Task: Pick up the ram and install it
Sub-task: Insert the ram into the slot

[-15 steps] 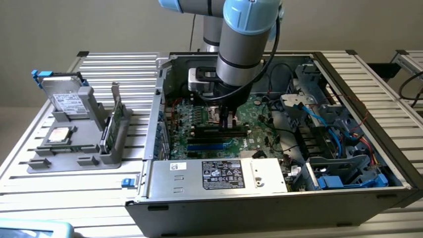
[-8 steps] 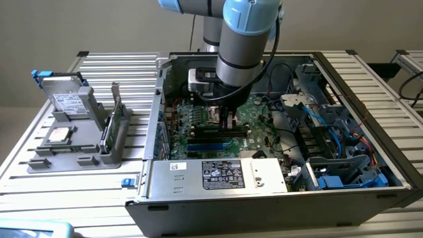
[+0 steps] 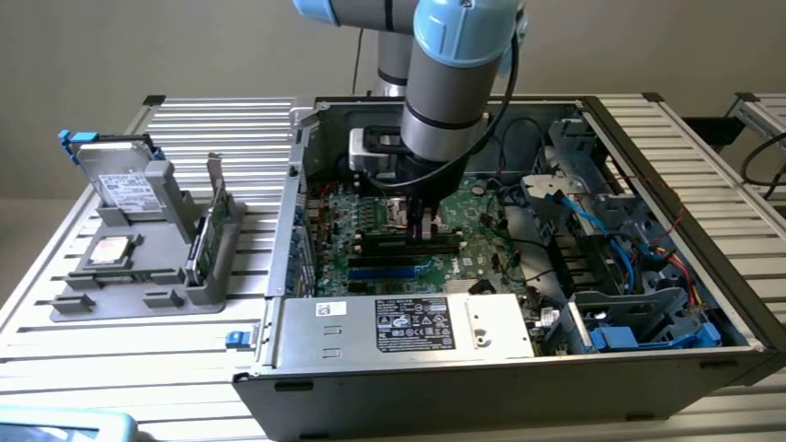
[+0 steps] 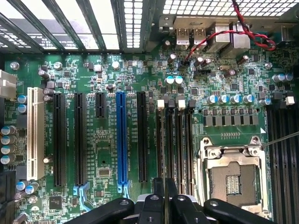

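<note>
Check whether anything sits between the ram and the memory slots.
Nothing visible does. The gripper holds the ram edge-on directly over the empty black memory slots beside the processor socket; no cable crosses them.

Ram: thin, edge-on, clamped in hand over memory slots.

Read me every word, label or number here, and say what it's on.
Nothing here can be quoted with confidence.
Large label on the power supply: print too small to read.
Small white sticker beside it: too small.
Hard drive label in the grey holder: blurred.
Motherboard lettering: too small.
</note>
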Motion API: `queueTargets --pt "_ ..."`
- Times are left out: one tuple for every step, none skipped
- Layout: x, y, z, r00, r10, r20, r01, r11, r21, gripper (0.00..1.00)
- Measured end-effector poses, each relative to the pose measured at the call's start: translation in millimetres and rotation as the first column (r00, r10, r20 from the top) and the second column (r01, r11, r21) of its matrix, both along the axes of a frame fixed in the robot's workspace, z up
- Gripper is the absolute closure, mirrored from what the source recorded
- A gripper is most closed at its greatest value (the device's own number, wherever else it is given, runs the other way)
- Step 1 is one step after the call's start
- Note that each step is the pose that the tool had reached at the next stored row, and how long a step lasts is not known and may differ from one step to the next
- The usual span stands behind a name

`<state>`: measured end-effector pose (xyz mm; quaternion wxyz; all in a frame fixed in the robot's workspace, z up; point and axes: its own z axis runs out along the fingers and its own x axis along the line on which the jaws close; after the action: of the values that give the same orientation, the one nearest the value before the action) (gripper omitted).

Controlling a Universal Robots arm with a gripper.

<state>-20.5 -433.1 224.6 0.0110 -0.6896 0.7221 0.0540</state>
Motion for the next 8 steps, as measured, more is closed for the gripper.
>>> queueTargets --pt "0.0 0.0 -0.1 1.0 0.0 0.0 0.0 1.0 -0.0001 0.87" --pt "-0.1 0.0 -0.3 1.0 0.0 0.0 0.0 1.0 -0.0001 0.87" --pt "-0.1 0.0 -0.5 1.0 0.0 0.0 0.0 1.0 -0.0001 0.87" --pt "-0.1 0.0 -0.7 1.0 0.0 0.0 0.0 1.0 -0.0002 0.87" --pt "-0.1 0.0 -0.8 1.0 0.0 -0.0001 0.0 1.0 -0.0002 0.87" --pt "-0.1 0.0 -1.1 1.0 0.0 0.0 0.0 1.0 -0.0002 0.87" --pt "-0.1 0.0 -1.4 1.0 0.0 0.0 0.0 1.0 -0.0001 0.87" --pt "-0.1 0.0 -1.7 1.0 0.0 0.0 0.0 1.0 -0.0002 0.87"
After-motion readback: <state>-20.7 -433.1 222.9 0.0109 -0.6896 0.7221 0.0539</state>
